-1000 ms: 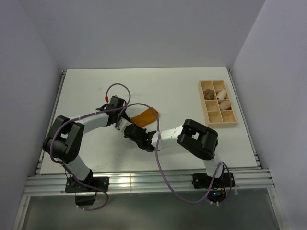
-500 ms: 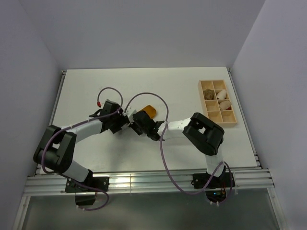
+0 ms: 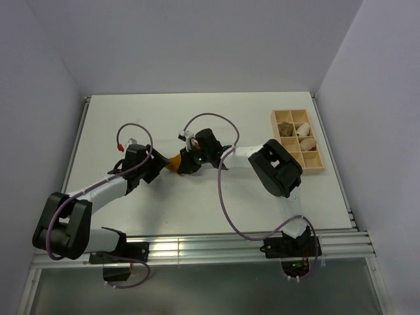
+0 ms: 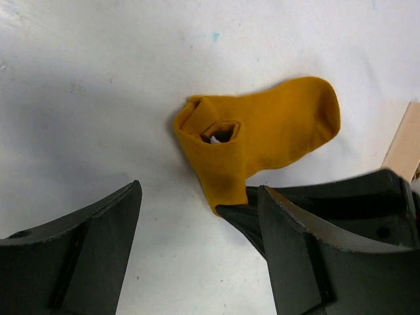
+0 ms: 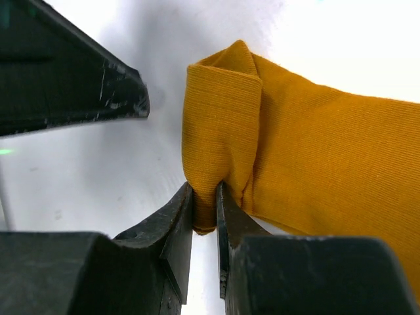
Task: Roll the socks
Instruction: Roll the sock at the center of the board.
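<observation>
The white table [image 3: 262, 197] carries everything. A wooden tray [image 3: 304, 170] of compartments stands near its far right corner, with small pale bundles and something brownish in it that is too small to name.

The two arms meet a little left of the table's middle. Between them lies the mustard sock [image 3: 174, 162], the only sock to be seen. In the overhead view just a scrap of orange shows, since the right arm's wrist covers the rest.

The left wrist view shows the mustard sock [image 4: 275, 131] whole. One end is folded into a loose tube, and the toe is flat on the table, pointing towards the tray side. Its long axis therefore runs roughly left to right across the table, with the folded end towards the left arm.

The right gripper [image 5: 205, 190] [image 3: 187, 161] is pinched on the lower edge of that fold, with the sock [image 5: 315, 164] trailing away beyond its fingers. The left gripper [image 4: 199, 189] [image 3: 157, 167] stands spread wide and holds nothing. It sits just beside the folded end and is not touching it.

A second ago the right gripper worked closer to the near edge, the left one nearly shut, and more of the sock lay stretched out flat. Since then the left jaws have sprung apart and that arm has drawn off to the left. The right arm has reached farther over and carried the fold with it.

Any further rolling would seem to go along the long axis towards the toe. The free left gripper is nearest the rolled end and is the one to take a fresh hold
</observation>
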Action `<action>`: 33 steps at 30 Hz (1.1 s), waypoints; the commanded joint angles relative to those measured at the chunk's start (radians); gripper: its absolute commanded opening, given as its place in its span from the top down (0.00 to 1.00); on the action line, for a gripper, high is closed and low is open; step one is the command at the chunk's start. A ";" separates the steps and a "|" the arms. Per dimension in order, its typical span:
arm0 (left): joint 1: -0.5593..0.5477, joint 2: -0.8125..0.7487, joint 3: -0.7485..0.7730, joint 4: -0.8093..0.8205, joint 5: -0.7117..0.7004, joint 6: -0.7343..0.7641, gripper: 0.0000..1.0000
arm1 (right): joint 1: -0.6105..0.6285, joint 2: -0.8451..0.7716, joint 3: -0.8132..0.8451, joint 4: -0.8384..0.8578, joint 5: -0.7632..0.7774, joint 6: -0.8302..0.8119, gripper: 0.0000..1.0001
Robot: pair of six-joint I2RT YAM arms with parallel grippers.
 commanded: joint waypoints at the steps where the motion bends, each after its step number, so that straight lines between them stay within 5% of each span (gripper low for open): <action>1: 0.001 0.000 -0.021 0.105 0.047 0.016 0.24 | -0.024 0.103 0.028 -0.222 -0.191 0.076 1.00; 5: 0.001 0.022 -0.030 0.118 0.052 0.013 0.26 | -0.038 0.139 0.094 -0.331 -0.214 0.082 1.00; 33: -0.033 0.135 -0.027 0.165 0.039 0.012 0.38 | -0.115 0.234 0.089 -0.274 -0.349 0.293 1.00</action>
